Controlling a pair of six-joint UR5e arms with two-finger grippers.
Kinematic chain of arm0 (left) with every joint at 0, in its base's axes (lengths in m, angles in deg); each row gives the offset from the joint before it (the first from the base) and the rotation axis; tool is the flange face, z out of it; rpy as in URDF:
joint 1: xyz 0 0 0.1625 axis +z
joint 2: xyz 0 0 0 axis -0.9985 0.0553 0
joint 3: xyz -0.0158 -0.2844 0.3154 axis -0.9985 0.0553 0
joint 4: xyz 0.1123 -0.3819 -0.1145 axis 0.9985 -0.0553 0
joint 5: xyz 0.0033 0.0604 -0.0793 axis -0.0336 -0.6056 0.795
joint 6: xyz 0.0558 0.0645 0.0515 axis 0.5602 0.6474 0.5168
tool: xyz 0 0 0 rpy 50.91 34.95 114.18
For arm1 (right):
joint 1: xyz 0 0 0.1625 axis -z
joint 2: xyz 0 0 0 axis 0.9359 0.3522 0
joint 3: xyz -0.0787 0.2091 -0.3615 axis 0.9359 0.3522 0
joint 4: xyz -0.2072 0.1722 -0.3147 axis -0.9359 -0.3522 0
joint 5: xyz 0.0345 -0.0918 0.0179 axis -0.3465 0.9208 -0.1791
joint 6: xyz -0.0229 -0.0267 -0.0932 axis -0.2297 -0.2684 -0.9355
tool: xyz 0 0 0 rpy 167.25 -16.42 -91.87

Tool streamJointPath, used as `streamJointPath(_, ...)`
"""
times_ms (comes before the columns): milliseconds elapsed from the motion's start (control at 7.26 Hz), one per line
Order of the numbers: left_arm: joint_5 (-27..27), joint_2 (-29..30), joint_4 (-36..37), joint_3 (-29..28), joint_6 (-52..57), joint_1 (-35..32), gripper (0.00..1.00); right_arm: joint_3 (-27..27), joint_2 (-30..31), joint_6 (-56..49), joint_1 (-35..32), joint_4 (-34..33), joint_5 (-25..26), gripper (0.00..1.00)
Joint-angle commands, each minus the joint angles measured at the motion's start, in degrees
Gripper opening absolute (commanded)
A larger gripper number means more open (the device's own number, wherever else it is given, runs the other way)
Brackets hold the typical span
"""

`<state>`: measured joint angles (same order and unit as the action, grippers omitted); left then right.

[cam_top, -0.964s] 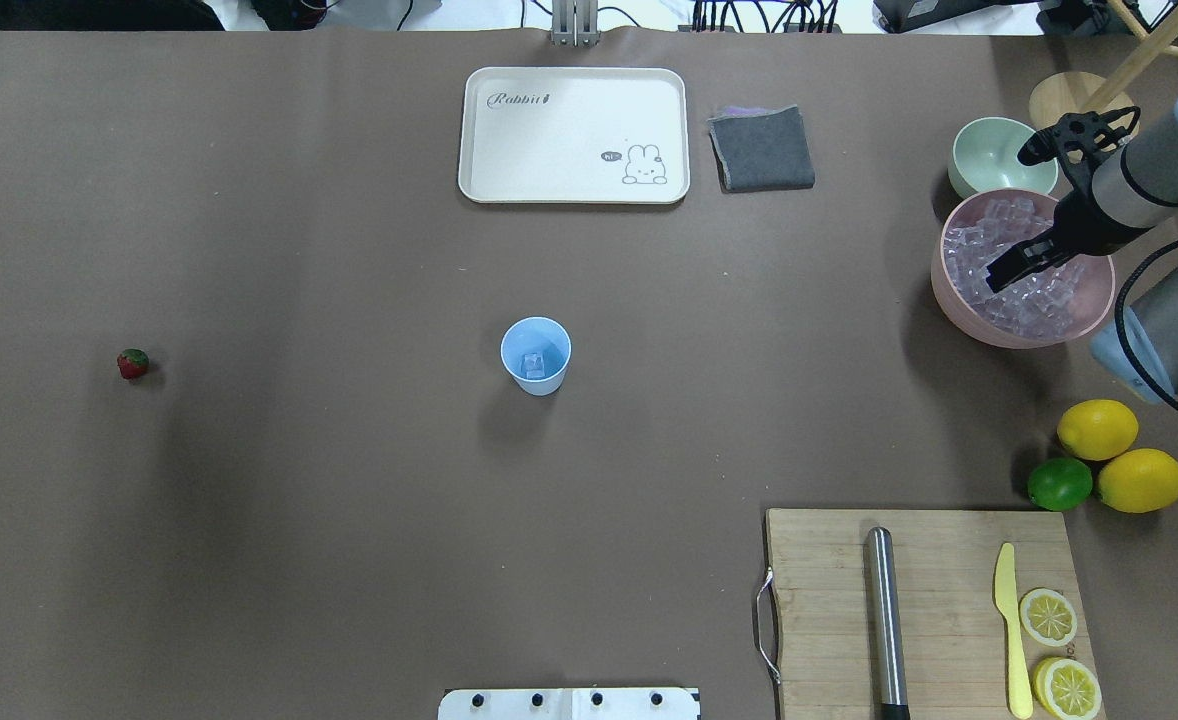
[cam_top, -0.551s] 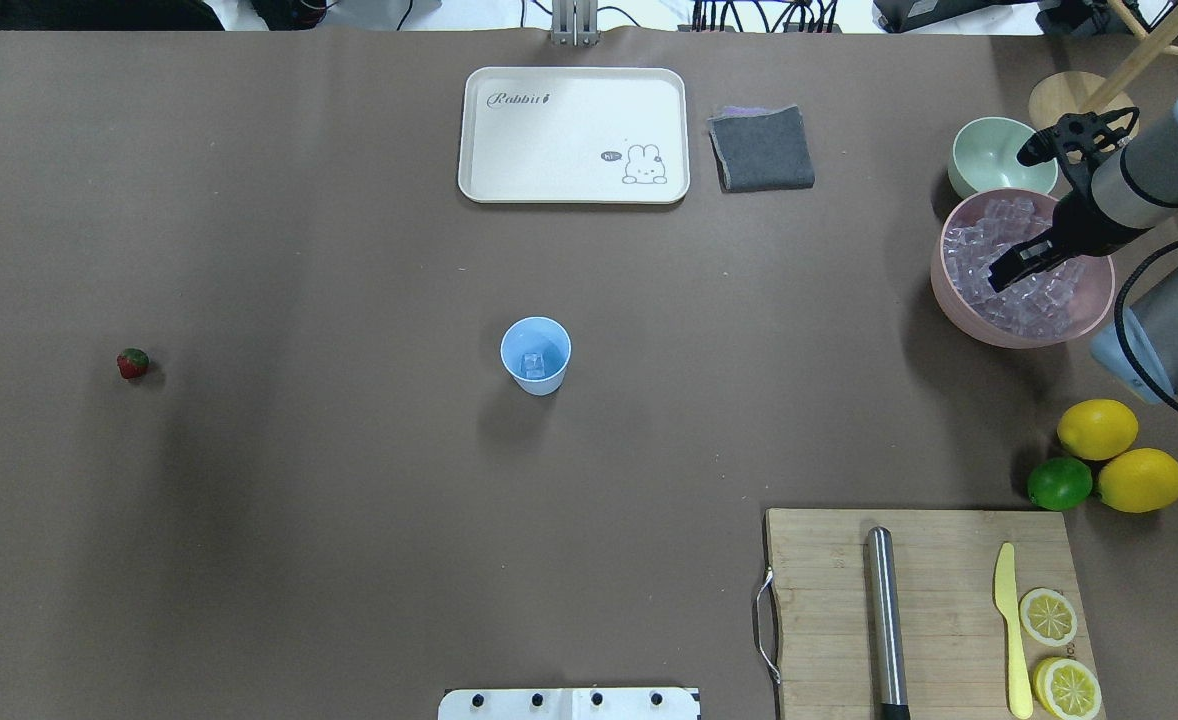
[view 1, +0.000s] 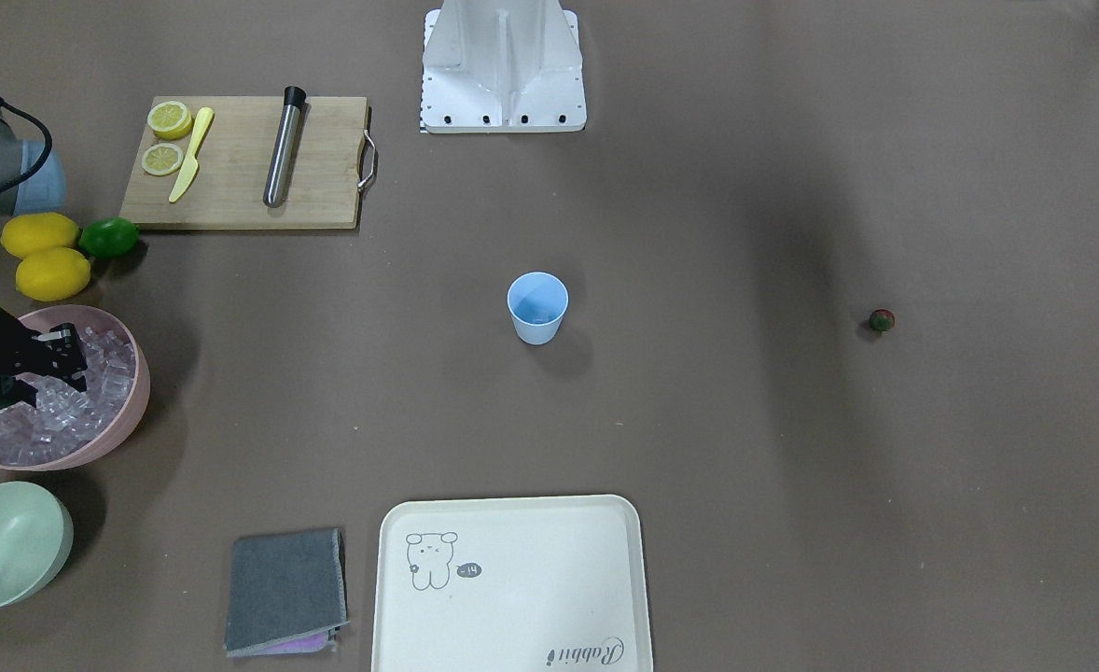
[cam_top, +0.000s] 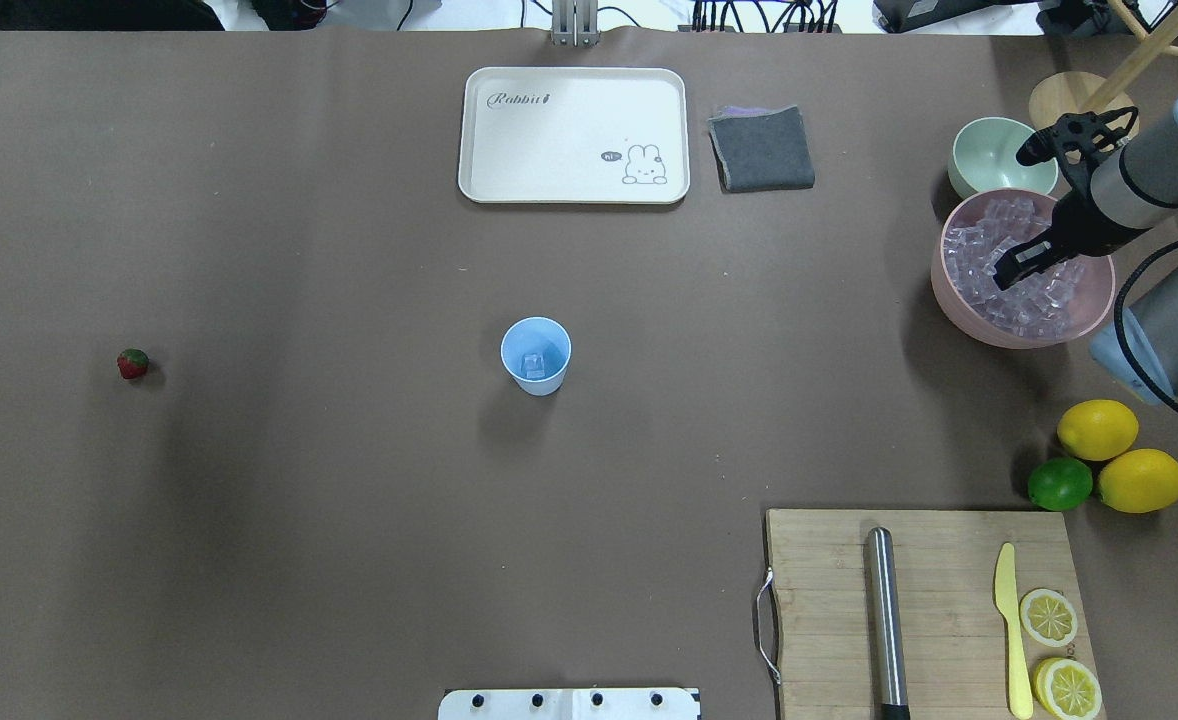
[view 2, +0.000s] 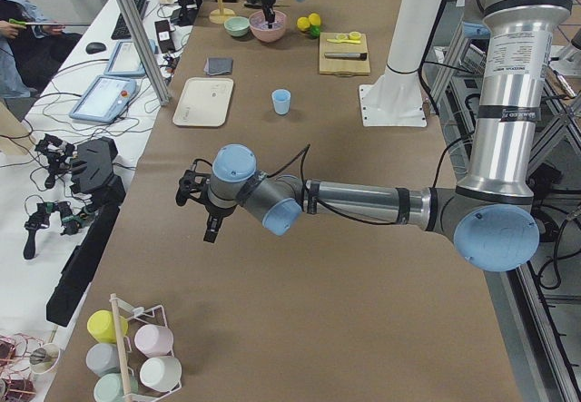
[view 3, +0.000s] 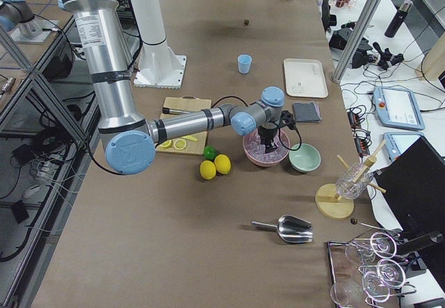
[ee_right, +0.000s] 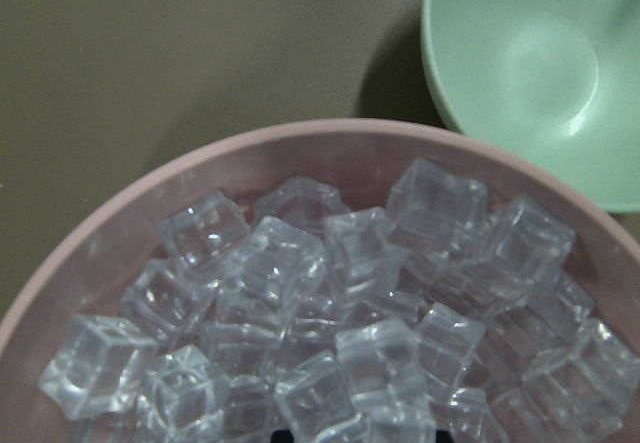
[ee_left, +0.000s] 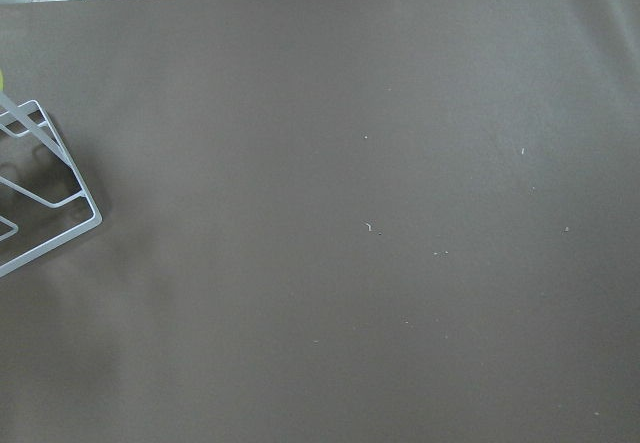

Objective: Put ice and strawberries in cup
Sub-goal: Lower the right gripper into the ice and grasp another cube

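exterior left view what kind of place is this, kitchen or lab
Most likely a robotics lab staged as a drink station, not a kitchen: a large robot arm over a paper-covered table, tablet-like controllers on the side bench, and props such as a pink bowl of ice.

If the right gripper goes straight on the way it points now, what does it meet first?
Probably the ice in the pink bowl, right beneath the right gripper; depth is unclear.
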<state>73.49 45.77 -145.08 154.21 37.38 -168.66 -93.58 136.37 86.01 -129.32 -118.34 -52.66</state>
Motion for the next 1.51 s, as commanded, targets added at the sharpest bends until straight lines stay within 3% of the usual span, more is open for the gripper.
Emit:
streamJointPath(0, 0.0, 0.0, 0.0, -0.1, 0.0, 0.0, 0.97, -0.2, -0.1, 0.0, 0.1, 0.0, 0.0, 0.45)
streamJointPath(688, 0.0, 0.0, 0.0, -0.5, 0.1, 0.0, 0.97, -0.2, -0.5, 0.0, 0.1, 0.0, 0.0, 0.39)
streamJointPath(826, 0.0, 0.0, 0.0, -0.6, 0.1, 0.0, 0.97, -0.3, -0.5, 0.0, 0.1, 0.0, 0.1, 0.33)
streamJointPath(964, 0.0, -0.1, -0.1, -0.6, 0.1, 0.0, 0.97, -0.5, -0.5, 0.0, 0.1, 0.0, 0.0, 0.18)
streamJointPath(1377, 0.0, -0.1, -0.1, -0.5, 0.1, 0.0, 0.97, -0.5, -0.7, 0.0, 0.1, 0.0, 0.0, 0.14)
